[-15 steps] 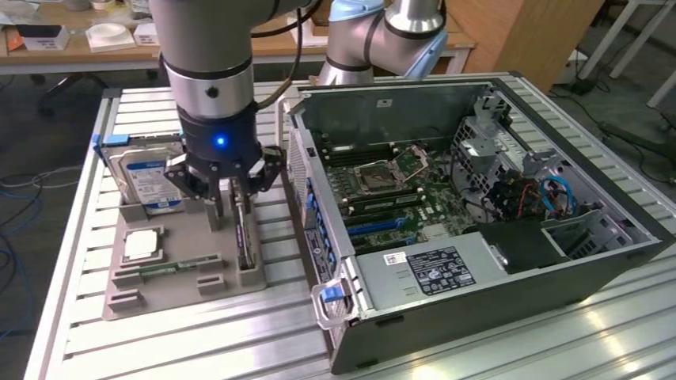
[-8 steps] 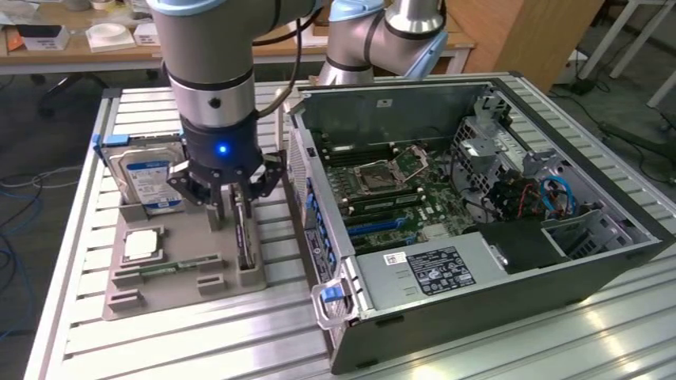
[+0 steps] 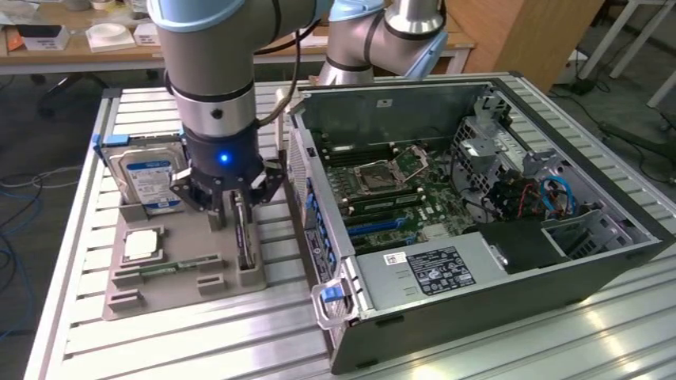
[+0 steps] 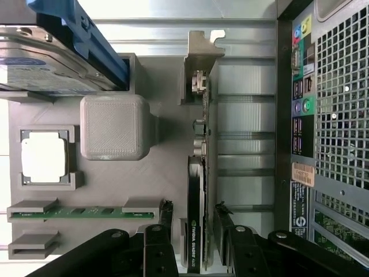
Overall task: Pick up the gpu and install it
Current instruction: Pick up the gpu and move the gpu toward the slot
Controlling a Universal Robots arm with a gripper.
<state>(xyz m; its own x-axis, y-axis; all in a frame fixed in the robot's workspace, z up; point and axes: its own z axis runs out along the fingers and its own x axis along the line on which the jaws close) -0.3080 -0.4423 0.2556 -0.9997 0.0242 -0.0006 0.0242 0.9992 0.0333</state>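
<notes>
1. Exterior view: gripper [image 3: 234, 215] hangs low at left-centre of frame over the gpu [image 3: 245, 247], which stands on edge in a grey tray [image 3: 169, 299].
2. Wrist view: fingers [image 4: 164, 218] sit open astride the gpu [image 4: 196, 242], clamping nothing yet. The card looks stiff, light and fragile; its flat sides seem the safest hold.

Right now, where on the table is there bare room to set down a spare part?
Bare table slats between the grey tray and the near edge, and in the corner beside the computer case at the exterior view's right. Crowded: the strip between gpu and case, where the open fingers straddle the card.
</notes>
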